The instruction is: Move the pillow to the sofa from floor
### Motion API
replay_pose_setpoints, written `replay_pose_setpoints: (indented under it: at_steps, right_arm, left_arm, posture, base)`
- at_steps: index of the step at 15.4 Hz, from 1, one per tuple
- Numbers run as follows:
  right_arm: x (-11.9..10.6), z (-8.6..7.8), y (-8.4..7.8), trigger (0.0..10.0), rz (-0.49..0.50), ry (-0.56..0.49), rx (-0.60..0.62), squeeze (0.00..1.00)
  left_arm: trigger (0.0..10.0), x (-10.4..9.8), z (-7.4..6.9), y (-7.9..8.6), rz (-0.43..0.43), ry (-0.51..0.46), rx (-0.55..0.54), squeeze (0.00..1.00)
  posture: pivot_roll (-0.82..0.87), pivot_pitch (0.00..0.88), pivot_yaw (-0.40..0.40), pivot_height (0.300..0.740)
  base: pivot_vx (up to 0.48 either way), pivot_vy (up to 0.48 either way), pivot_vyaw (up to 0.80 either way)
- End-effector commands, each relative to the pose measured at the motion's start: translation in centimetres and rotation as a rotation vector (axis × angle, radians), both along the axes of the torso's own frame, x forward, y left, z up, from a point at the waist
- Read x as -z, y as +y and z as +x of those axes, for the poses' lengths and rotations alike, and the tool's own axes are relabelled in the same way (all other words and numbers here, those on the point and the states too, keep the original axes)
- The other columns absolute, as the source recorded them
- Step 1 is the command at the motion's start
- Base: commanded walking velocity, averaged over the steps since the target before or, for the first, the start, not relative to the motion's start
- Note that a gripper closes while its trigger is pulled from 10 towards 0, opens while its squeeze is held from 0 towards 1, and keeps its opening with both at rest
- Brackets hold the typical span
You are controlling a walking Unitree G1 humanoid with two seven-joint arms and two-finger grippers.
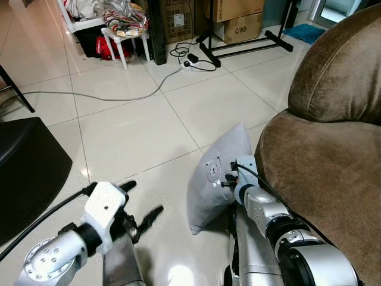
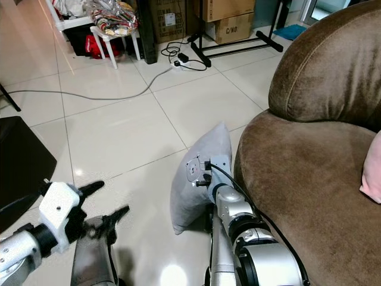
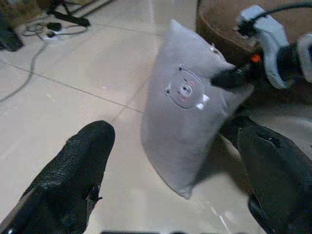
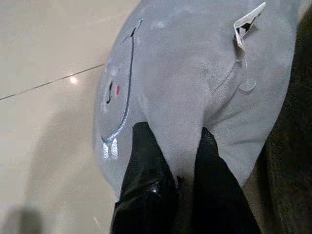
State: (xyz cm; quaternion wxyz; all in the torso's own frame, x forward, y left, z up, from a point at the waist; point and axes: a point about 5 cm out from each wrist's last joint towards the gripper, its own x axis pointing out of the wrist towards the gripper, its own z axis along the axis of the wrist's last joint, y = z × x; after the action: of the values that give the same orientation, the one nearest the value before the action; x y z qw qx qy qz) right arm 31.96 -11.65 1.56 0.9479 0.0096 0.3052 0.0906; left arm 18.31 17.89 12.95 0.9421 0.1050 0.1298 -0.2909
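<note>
Grey and soft, the pillow (image 1: 215, 179) stands on edge on the pale tiled floor (image 1: 131, 125), leaning close against the front of the brown sofa (image 1: 324, 161); one lower corner rests on the tiles. We see a small round face design on its broad side.

As for containers, we can make out cardboard boxes (image 1: 238, 21) at the far wall, their contents hidden from us, and a white stool (image 1: 125, 39) carrying a heap of colourful items we cannot identify. A grey cable (image 1: 113, 95) runs across the floor toward a black stand (image 1: 244, 44) and a tangle of cords. A dark object (image 1: 27, 170) sits at our left. On the sofa seat, a pink cushion (image 2: 372, 170) shows at the edge.

Our right gripper (image 4: 170, 165) is at the pillow's sofa-side edge, and its two black fingers (image 4: 146, 165) pinch a fold of the grey fabric between them, near a small white tag (image 4: 248, 22). The right arm reaches forward low along the sofa front, wrist bent toward the pillow.

Our left gripper (image 1: 140, 208) hangs low over the bare tiles, near the pillow but apart from it, its fingers (image 3: 73, 170) spread and holding nothing. The left arm comes in from the lower left, angled toward the pillow's face.
</note>
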Motion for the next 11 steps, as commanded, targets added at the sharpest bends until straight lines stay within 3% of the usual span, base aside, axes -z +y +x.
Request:
replay_pose_setpoints:
  at_steps: [1,4,7,11]
  right_arm:
    - [-1.4,0.9,1.0,0.0,0.053,-0.058,-0.037,0.00]
    - [-3.1,1.0,1.2,0.0,0.162,-0.177,-0.114,0.00]
    - [-5.9,0.4,0.7,0.0,0.283,-0.305,-0.078,0.00]
    - [-11.8,-3.0,0.2,0.0,0.475,-0.515,-0.019,0.00]
  left_arm:
    - [10.0,0.0,0.2,0.5,0.022,-0.011,-0.049,0.00]
    - [10.0,-0.4,1.2,1.1,0.029,-0.075,-0.148,0.00]
    - [10.0,-1.1,2.0,1.4,0.031,-0.130,-0.203,0.00]
    - [10.0,-3.3,4.0,1.2,-0.021,-0.267,-0.348,0.00]
  posture:
    - [-0.02,0.000,0.014,0.456]
    - [0.01,0.000,-0.003,0.456]
    - [0.02,0.000,-0.007,0.456]
    - [-0.01,0.000,0.012,0.456]
  base:
    - [0.000,0.000,0.00]
    - [0.000,0.000,0.00]
    - [0.000,0.000,0.00]
    - [0.000,0.000,0.00]
